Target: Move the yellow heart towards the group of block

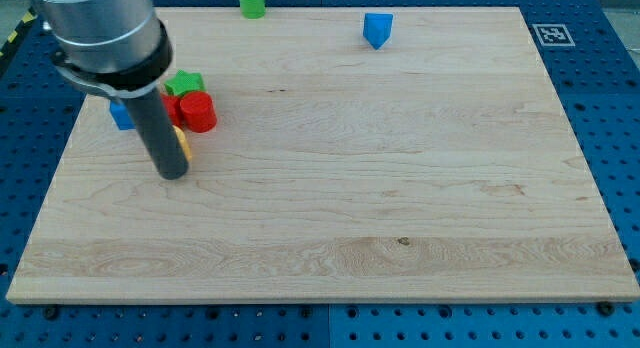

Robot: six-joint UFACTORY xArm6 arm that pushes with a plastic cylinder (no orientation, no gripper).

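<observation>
my tip (173, 174) touches the mostly hidden yellow heart (182, 144), orientation unclear, beside the red cylinder (198, 111) near the board's (400, 238) left edge; no claw.

Blocks crowd the counter's (400, 218) upper left around the rod: a red cylinder (198, 112), green block (183, 84), blue block (121, 115); another green block (251, 1) and blue block (377, 29) line the top edge.

One camera only, looking down at a slant from the near edge, taking in the whole table (330, 218), the arm looming close at the view's top left.
</observation>
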